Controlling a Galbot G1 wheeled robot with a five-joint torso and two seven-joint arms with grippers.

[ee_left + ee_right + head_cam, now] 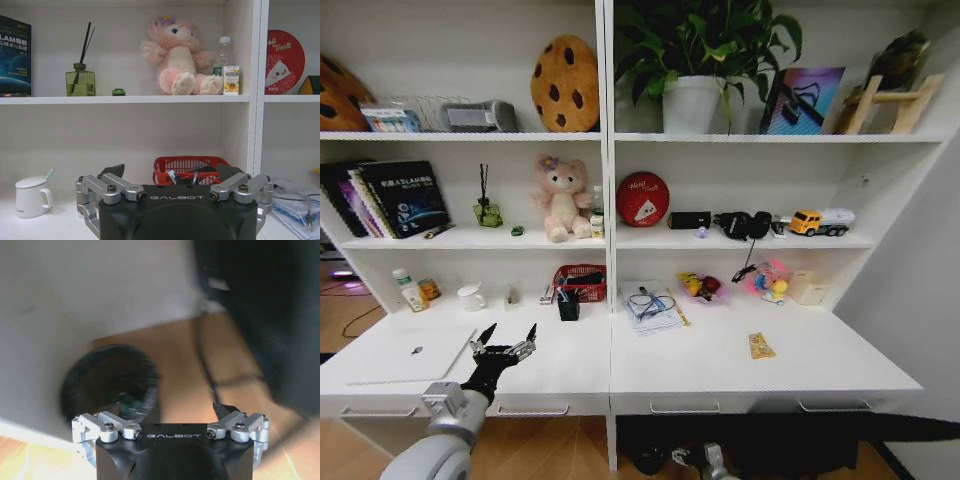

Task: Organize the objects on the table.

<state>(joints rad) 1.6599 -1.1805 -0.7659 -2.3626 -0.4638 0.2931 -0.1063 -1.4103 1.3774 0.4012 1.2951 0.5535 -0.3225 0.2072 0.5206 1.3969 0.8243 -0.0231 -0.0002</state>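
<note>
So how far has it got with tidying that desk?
Little looks done. The laptop lies closed on the table, and the green toy car sits on the shelf. The left gripper hovers open and empty beside the laptop; the right gripper hangs open near the floor. Pens in the black cup remain.

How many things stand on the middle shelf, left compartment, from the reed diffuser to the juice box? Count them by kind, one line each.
Reed diffuser: 1
Toy car: 1
Plush toy: 1
Bottle: 1
Juice box: 1
Total: 5
</note>
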